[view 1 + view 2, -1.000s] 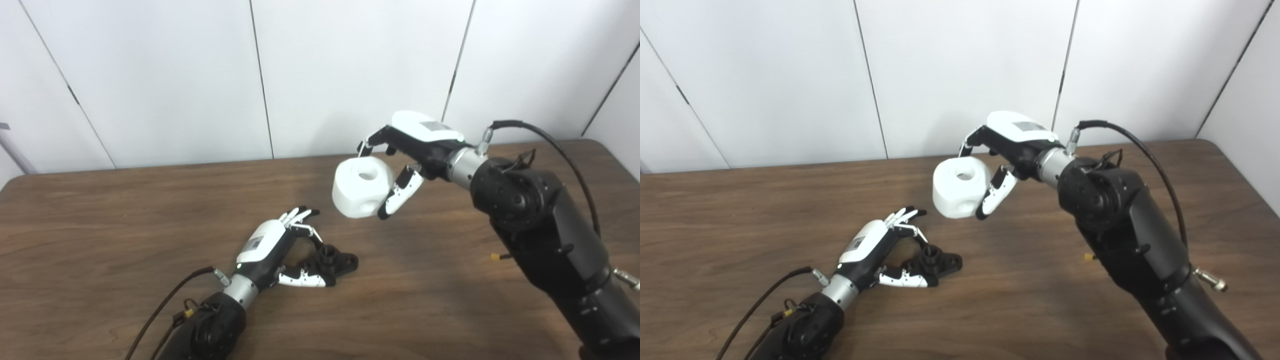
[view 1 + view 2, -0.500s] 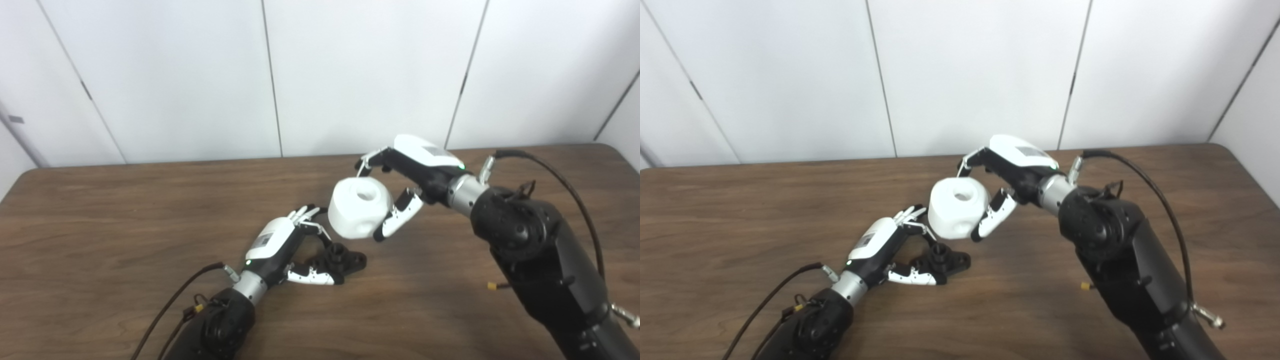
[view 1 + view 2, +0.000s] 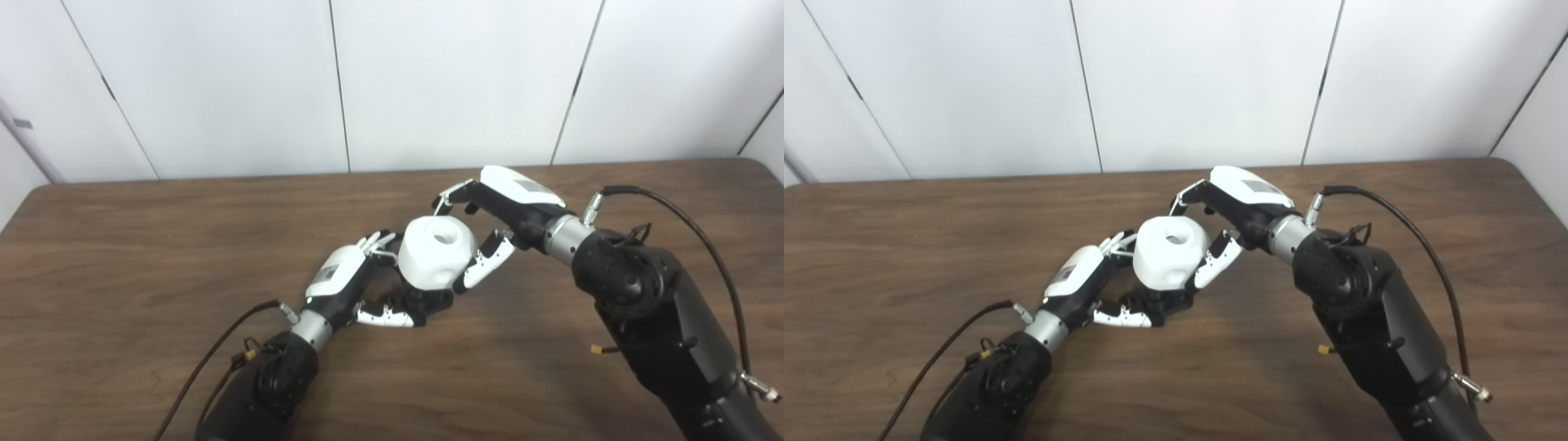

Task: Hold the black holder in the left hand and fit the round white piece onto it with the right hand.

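My left robot hand (image 3: 343, 285) is wrapped around the small black plastic holder (image 3: 422, 301), which rests on the dark brown wooden surface (image 3: 122, 245); fingers curl behind it and the thumb lies along its near side. My right robot hand (image 3: 490, 211) is clamped on the round white plastic piece (image 3: 436, 251), fingers over its far rim, thumb against its right side. The white piece sits directly above the holder, its underside touching or nearly touching the holder's top; I cannot tell whether it is seated. Its central hole faces upward.
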Controlling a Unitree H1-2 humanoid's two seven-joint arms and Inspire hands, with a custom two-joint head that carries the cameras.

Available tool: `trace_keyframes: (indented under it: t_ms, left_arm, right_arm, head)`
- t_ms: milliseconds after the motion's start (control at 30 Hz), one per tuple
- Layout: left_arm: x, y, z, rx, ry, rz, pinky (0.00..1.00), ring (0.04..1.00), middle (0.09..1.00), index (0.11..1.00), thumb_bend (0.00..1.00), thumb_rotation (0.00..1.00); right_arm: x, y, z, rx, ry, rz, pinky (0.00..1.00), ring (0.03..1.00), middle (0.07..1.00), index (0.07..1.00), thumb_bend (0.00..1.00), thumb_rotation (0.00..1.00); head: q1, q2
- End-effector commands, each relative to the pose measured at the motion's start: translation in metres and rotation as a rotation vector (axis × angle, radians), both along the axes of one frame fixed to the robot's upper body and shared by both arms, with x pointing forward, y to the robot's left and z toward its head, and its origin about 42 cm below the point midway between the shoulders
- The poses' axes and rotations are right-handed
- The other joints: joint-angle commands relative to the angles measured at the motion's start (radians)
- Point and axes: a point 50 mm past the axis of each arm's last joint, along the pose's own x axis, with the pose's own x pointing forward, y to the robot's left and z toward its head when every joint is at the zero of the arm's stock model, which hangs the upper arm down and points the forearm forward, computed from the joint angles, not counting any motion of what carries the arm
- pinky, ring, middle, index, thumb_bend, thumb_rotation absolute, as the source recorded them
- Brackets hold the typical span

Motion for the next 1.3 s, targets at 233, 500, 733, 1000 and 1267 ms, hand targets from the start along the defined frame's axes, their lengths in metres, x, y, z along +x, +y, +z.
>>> trace_keyframes:
  t_ms: [233, 500, 733, 1000, 1267]
  left_arm:
    - [-0.032, -0.022, -0.035, 0.031, 0.155, -0.049, 1.0, 1.0, 0.945, 0.483, 0.52, 0.06]
    - [-0.034, -0.025, -0.032, 0.033, 0.153, -0.055, 1.0, 1.0, 0.943, 0.483, 0.52, 0.06]
    - [-0.037, -0.029, -0.031, 0.032, 0.159, -0.059, 1.0, 1.0, 0.942, 0.483, 0.52, 0.06]
    - [-0.04, -0.031, -0.031, 0.033, 0.158, -0.066, 1.0, 1.0, 0.939, 0.483, 0.52, 0.06]
    - [-0.041, -0.032, -0.032, 0.033, 0.159, -0.066, 1.0, 1.0, 0.936, 0.483, 0.52, 0.06]
  right_arm:
    - [0.003, 0.002, 0.007, 0.016, -0.042, -0.007, 0.79, 0.851, 0.811, 0.482, 0.52, 0.13]
    - [0.004, 0.003, 0.001, -0.011, -0.026, -0.002, 0.81, 0.852, 0.814, 0.483, 0.52, 0.13]
    - [0.007, 0.003, -0.006, -0.017, -0.021, 0.0, 0.78, 0.839, 0.808, 0.482, 0.52, 0.13]
    - [0.016, 0.003, -0.01, -0.024, -0.017, -0.003, 0.79, 0.84, 0.808, 0.483, 0.52, 0.13]
    - [0.027, 0.009, -0.012, -0.048, -0.03, 0.005, 0.84, 0.843, 0.805, 0.482, 0.52, 0.14]
  head:
    - [0.005, 0.011]
    - [0.01, 0.017]
    - [0.015, 0.018]
    - [0.018, 0.017]
    - [0.02, 0.021]
